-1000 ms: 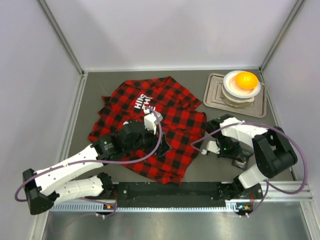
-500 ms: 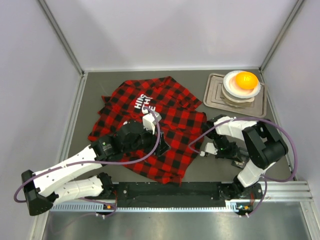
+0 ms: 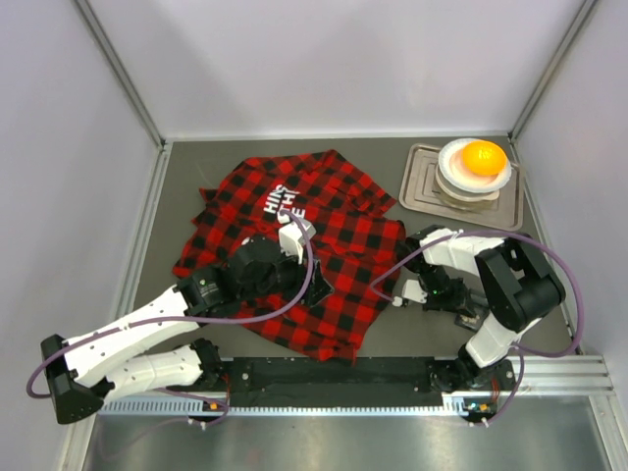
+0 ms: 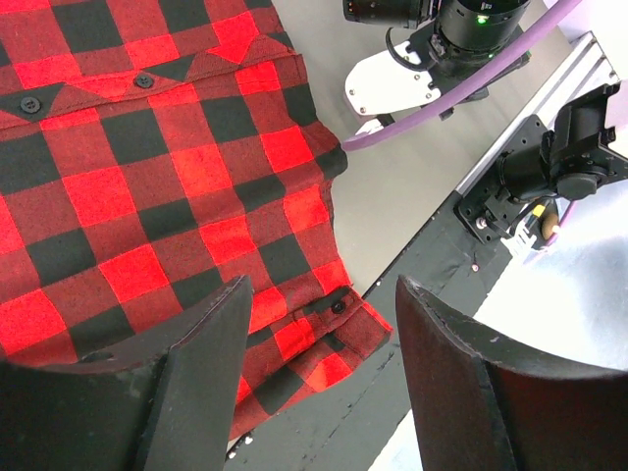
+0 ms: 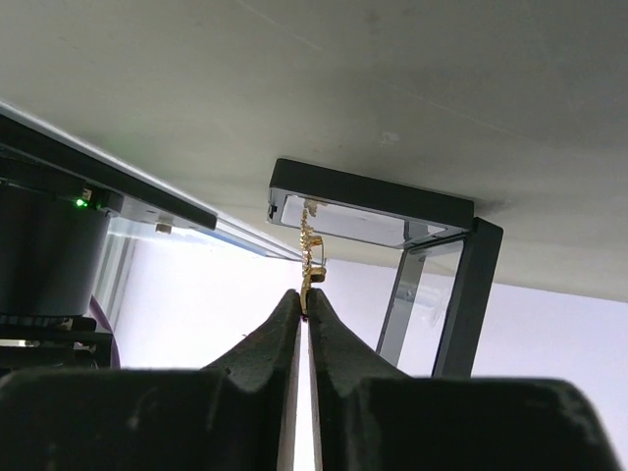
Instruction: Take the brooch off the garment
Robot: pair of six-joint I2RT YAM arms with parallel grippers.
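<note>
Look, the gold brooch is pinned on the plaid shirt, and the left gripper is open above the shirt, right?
Not quite. The brooch is not on the shirt: the right gripper is shut on it, beside a small clear box, as the right wrist view shows. The left gripper is indeed open above the shirt.
</note>
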